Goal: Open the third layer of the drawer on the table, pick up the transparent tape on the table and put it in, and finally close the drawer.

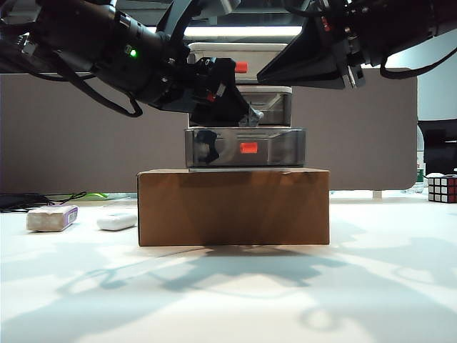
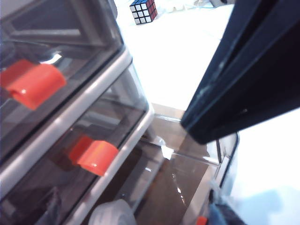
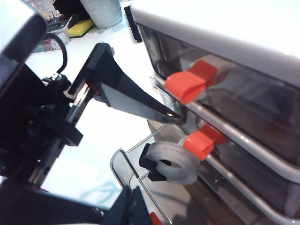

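The drawer (image 1: 243, 93) stands on a cardboard box, its white frame holding smoky-grey layers with red tabs. The third layer (image 1: 285, 146) is pulled out. The transparent tape (image 3: 171, 164), a clear roll with a black cutter, lies inside this layer (image 3: 187, 199), also seen as the roll (image 2: 112, 213). My left gripper (image 1: 246, 116) hangs open just above it, one black finger (image 3: 140, 101) pointing at the cabinet, apart from the tape. My right gripper (image 3: 135, 206) is shut on nothing, hovering by the open layer's front rim, high on the right (image 1: 303, 64).
The brown cardboard box (image 1: 233, 207) carries the cabinet. A white block with a purple label (image 1: 51, 218) and a white bar (image 1: 116, 221) lie on the table at left. A Rubik's cube (image 1: 442, 189) sits far right. A grey container (image 3: 101, 11) stands behind.
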### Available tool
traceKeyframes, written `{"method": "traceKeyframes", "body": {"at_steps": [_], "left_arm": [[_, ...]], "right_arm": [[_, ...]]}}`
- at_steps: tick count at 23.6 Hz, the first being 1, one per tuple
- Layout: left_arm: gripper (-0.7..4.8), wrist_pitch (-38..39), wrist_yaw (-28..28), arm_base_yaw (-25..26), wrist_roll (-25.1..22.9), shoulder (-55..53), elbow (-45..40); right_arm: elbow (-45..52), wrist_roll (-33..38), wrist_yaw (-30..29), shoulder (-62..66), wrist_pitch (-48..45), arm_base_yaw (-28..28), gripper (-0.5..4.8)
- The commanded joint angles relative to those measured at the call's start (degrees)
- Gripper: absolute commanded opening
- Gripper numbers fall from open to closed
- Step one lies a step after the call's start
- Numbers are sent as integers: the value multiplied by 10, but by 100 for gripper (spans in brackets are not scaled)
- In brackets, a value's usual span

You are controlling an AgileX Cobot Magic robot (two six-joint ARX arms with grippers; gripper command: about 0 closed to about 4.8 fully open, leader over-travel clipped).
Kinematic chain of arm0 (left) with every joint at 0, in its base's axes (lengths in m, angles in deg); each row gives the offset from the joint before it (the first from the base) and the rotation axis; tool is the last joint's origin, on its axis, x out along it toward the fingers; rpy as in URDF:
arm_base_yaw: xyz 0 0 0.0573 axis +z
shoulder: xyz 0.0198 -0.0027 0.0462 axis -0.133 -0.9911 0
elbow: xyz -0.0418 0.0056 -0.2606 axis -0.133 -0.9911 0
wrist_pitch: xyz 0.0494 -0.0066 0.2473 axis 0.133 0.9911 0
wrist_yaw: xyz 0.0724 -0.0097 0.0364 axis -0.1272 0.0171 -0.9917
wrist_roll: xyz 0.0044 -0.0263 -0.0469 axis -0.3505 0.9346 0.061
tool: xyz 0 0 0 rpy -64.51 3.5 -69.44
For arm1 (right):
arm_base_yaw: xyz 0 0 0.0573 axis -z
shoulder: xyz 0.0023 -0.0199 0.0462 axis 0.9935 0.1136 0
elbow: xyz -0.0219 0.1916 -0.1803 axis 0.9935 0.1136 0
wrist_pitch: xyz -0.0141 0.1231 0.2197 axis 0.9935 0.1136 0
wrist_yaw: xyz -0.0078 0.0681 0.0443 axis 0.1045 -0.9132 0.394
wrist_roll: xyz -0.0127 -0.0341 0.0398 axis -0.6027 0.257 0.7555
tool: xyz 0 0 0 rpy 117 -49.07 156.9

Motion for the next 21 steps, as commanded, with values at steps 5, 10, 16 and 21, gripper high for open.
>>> {"method": "traceKeyframes", "body": {"at_steps": [5,10,16,21], "left_arm": [[389,39,3,-9,140,10,2],[389,87,30,-14,139,10,2],[362,76,66,-21,138,12,2],[362,69,63,-32,130,16,2]], "right_arm": [[-2,0,-5,-3,-6,0,-5],[-2,0,-5,-3,-6,0,-5],[-2,0,-5,-3,-6,0,-5],[-2,0,-16,-3,-4,0,-5]]}}
